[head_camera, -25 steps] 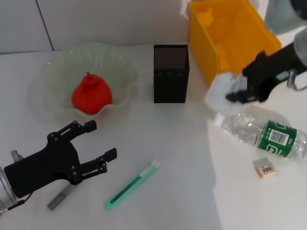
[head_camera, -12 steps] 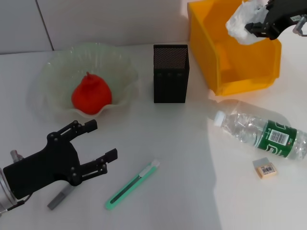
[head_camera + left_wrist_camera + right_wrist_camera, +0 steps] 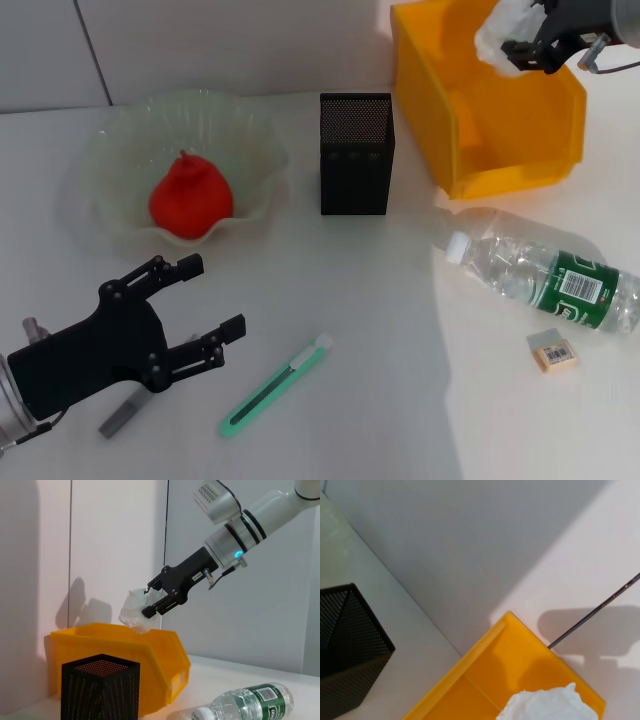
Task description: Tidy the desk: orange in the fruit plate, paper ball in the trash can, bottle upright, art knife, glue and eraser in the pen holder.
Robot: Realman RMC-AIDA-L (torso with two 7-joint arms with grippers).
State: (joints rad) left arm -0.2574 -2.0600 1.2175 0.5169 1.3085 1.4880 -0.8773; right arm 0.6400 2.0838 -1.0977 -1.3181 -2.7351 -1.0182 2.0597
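The paper ball [image 3: 500, 28] sits at the upper right of the head view, pinched in the right gripper [image 3: 522, 47] and hanging over the open yellow trash can [image 3: 520, 150]. The side-on wrist view shows the ball [image 3: 136, 614] just above the bin's rim, with the black fingers closed on its edge. It looks light, soft and crumpled, so it should give under the fingers and fall freely when released; a pinch anywhere on its bulk will do, and it seems unlikely to slip or break. The ball lies right at the fingertips, a little toward the middle of the frame from them.

Below the bin, at right, the bottle [image 3: 545, 280] lies on its side, cap toward the centre, with the eraser [image 3: 552, 352] just beneath it. The pen holder [image 3: 356, 155] stands at upper centre. The orange [image 3: 190, 198] rests in the fruit plate [image 3: 110, 140] at upper left. At lower left the left gripper [image 3: 195, 310] hovers with fingers spread, holding nothing, near the art knife [image 3: 275, 386].
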